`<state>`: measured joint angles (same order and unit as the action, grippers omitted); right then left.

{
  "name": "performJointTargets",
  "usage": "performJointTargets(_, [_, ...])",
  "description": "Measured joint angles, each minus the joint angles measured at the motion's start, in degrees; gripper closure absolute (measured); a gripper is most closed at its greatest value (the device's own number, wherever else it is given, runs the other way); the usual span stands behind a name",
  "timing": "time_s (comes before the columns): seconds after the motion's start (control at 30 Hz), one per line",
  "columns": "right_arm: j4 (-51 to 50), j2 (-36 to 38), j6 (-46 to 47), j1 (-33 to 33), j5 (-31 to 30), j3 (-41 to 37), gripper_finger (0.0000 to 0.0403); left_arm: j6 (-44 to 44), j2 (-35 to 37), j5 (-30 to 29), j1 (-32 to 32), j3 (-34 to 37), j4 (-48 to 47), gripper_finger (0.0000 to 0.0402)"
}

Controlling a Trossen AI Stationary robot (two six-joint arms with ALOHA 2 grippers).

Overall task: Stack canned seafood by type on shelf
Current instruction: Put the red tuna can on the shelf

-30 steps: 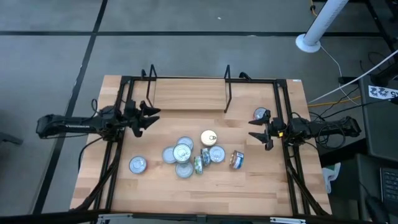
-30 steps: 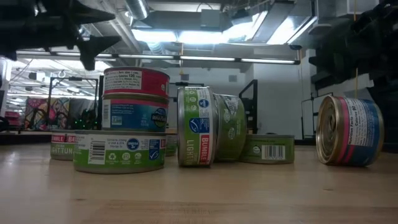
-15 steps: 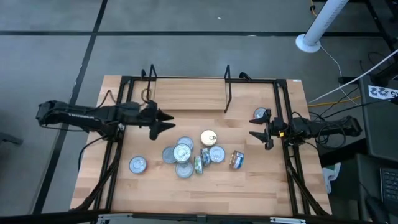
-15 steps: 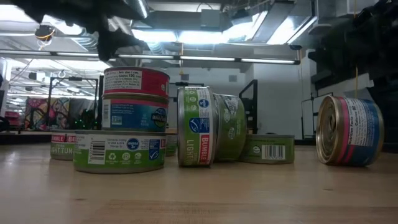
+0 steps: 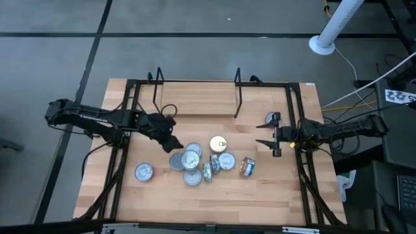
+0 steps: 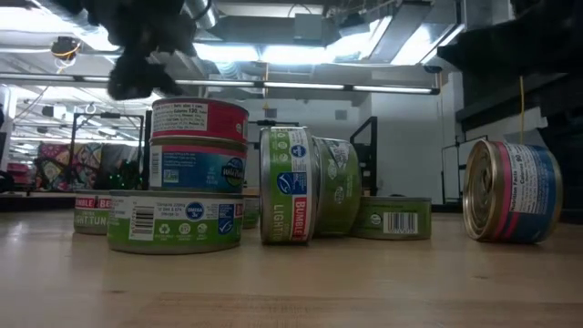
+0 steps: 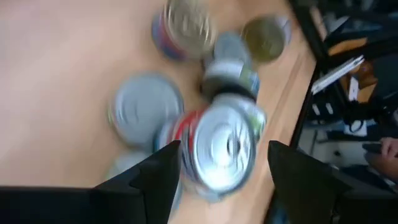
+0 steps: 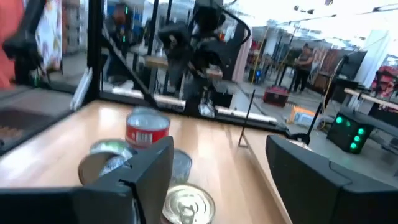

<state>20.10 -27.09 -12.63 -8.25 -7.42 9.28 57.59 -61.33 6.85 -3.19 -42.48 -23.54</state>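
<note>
The left tool (image 5: 170, 144), fingers apart, hovers beside the stacked cans (image 5: 190, 159); the right tool (image 5: 268, 135), also spread, waits near a lone can (image 5: 271, 119).

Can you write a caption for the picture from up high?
Left gripper hovers open beside a heap of seafood tins; right gripper waits open; shelf empty.

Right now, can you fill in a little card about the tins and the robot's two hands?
tins: clustered mid-table, top one red-labelled on a stack
lone tin: silver lid, left of the cluster
tipped tin: on its side, right of the cluster
shelf: wire rack at the table's back, no tins on it
left gripper: open, above the cluster
right gripper: open, waiting at the table's right
</note>
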Motion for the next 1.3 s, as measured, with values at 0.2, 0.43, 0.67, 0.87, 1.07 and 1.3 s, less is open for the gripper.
performJointTargets(0.2, [-0.1, -10.3, -4.4, 0.0, 1.9, 5.7, 0.0146, 7.4, -4.1, 2.4, -2.6, 0.0, -1.2, 0.0167])
performJointTargets(0.43, [-0.1, -22.6, -10.0, 0.0, 4.5, 13.8, 0.0146, 12.0, -7.8, 3.7, -3.6, 0.0, -1.0, 0.0167])
performJointTargets(0.67, [-0.1, -33.6, -13.9, 0.0, 5.6, 20.5, 0.0146, 14.0, -9.1, 3.8, -3.6, 0.0, 0.4, 0.0167])
performJointTargets(0.87, [-0.3, -40.1, -16.4, 0.0, 5.6, 24.6, 0.0146, 15.9, -9.4, 3.8, -3.6, 0.0, 0.2, 0.0167])
performJointTargets(1.07, [0.0, -45.1, -16.6, 0.0, 5.6, 28.1, 0.0146, 16.4, -10.4, 3.8, -3.9, 0.0, 0.6, 0.0167])
performJointTargets(1.3, [-0.1, -49.2, -16.6, 0.0, 5.6, 31.4, 0.0146, 17.5, -13.9, 4.1, -4.0, 0.0, 4.9, 0.0167])
